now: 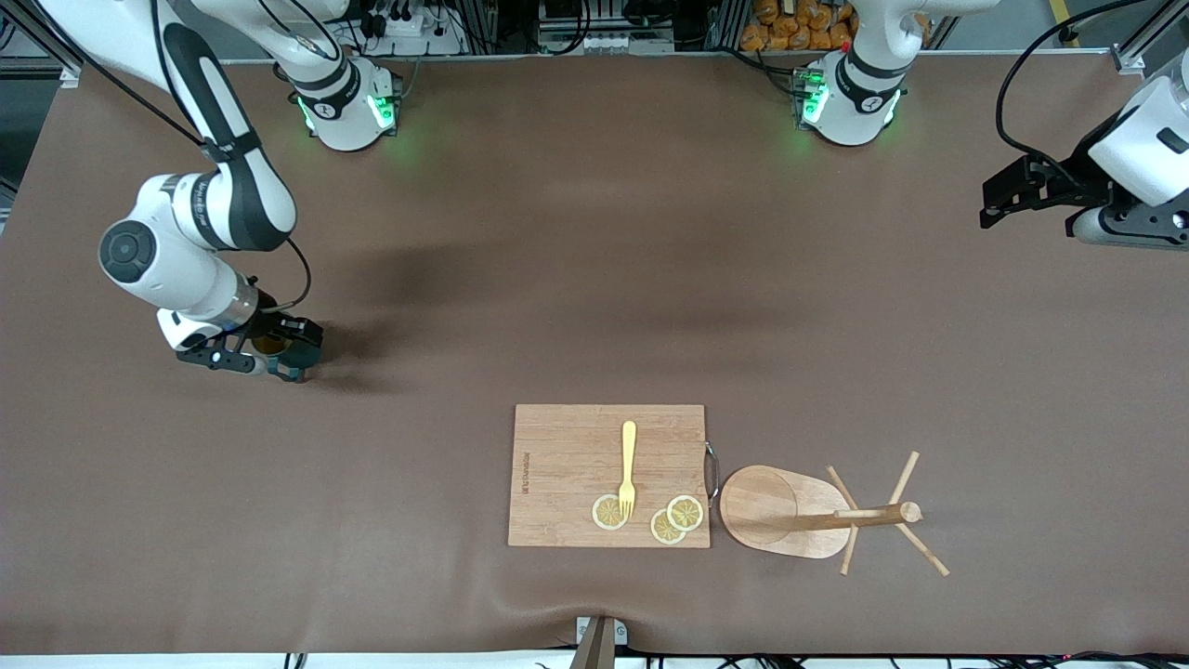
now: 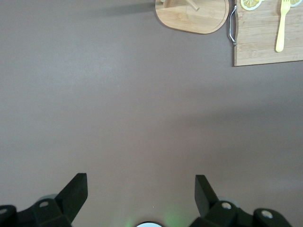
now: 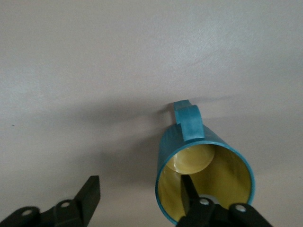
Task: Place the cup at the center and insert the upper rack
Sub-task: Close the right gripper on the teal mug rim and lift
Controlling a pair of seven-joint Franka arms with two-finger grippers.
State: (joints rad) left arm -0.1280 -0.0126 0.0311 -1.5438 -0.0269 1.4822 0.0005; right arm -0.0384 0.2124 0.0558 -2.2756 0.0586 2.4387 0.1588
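While left gripper waits (spread), right gripper straddles cup rim

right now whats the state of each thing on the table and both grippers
cup: upright on the table, one finger of the right gripper inside its rim
upper rack: standing upright beside the cutting board
cutting board: flat, carrying fork and lemon slices
fork: lying flat
lemon slices: lying flat
right gripper: open, straddling the cup wall
left gripper: open, empty, waiting

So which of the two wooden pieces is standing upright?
The upper rack, beside the cutting board toward the left arm's end: its post and pegs stand up from its base. The cutting board lies flat, carrying a fork.
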